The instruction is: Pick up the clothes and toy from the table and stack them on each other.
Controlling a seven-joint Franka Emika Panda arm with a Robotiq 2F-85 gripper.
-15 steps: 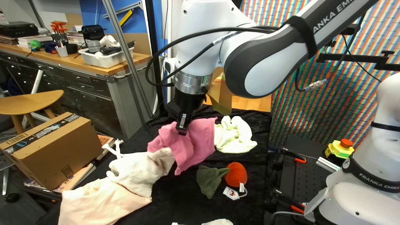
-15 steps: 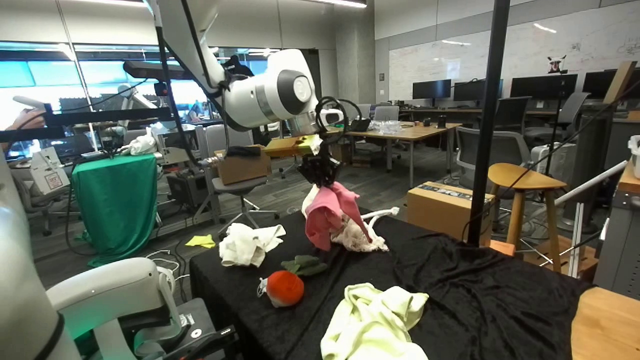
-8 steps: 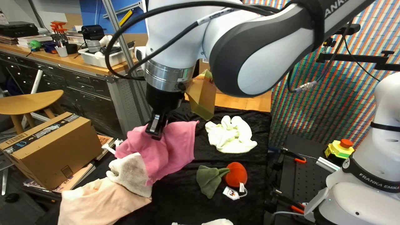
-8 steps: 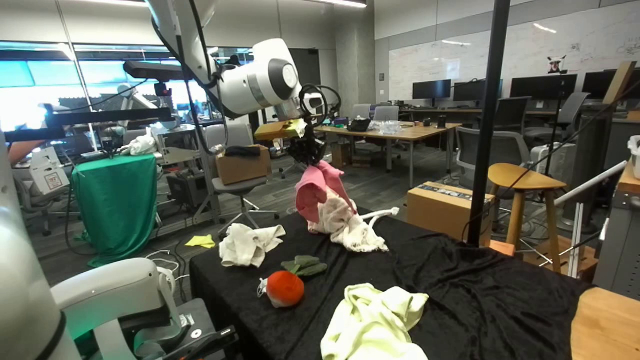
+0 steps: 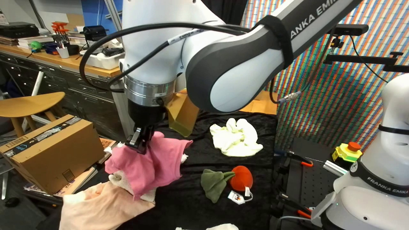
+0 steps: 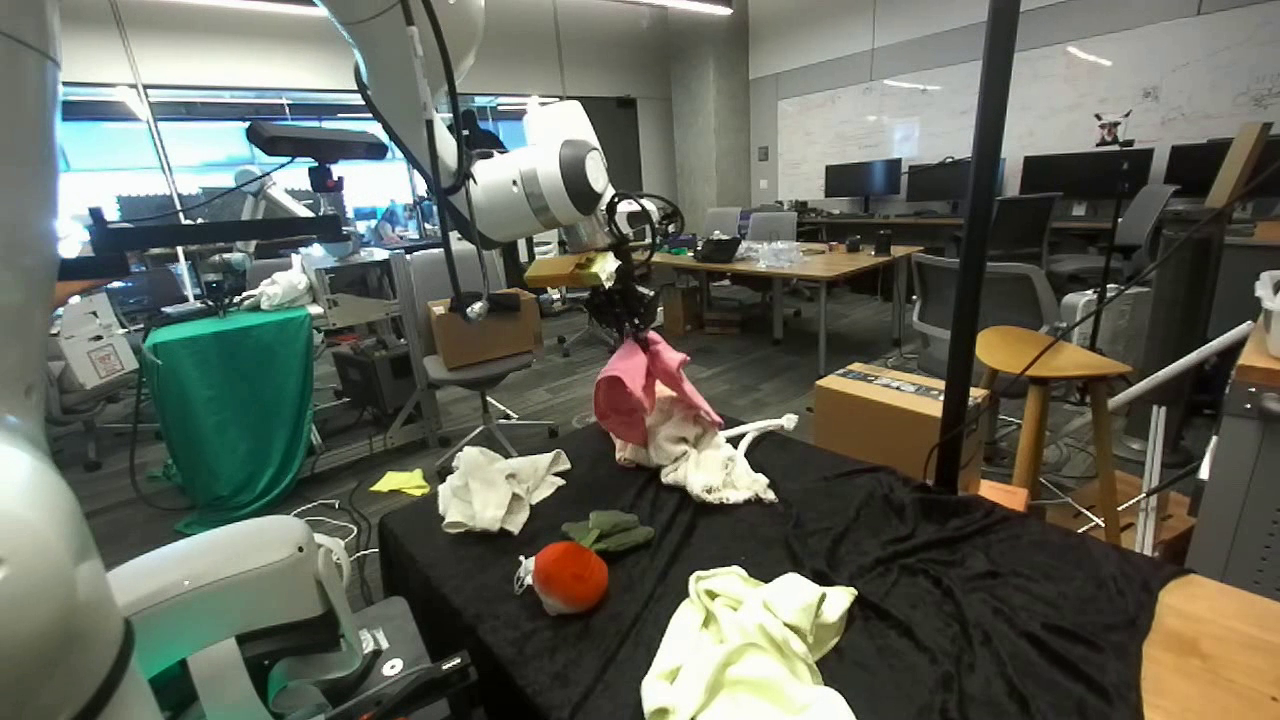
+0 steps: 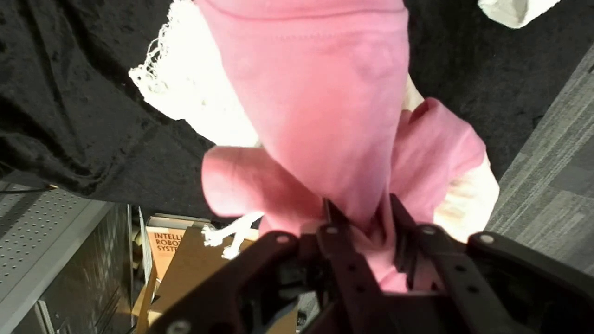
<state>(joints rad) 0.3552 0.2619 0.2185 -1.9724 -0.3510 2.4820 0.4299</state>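
Note:
My gripper (image 5: 138, 148) is opening on a pink cloth (image 5: 159, 156), bunched between its fingers in the wrist view (image 7: 359, 196). The cloth hangs down over a cream fringed knit (image 6: 700, 460), hiding much of it in an exterior view. A peach cloth (image 5: 102, 204) lies beside and partly under the knit. An orange-red toy (image 5: 242, 179) with green leaves (image 5: 214, 185) and a tag lies on the black-covered table. A pale yellow-green cloth (image 6: 750, 640) lies crumpled apart. A white cloth (image 6: 500, 490) lies at a table edge, mostly cut off in an exterior view (image 5: 225, 227).
A cardboard box (image 5: 64, 150) stands beside the table, and a black post (image 6: 970, 250) rises at its side. A white arm base (image 5: 377, 191) and a yellow emergency stop with a red button (image 5: 348, 151) are near the toy's side.
My gripper has carried the pink cloth away from the yellow-green cloth, across to above the cream knit, and sinks slightly in the last half second. The other cloths and the toy stay still.

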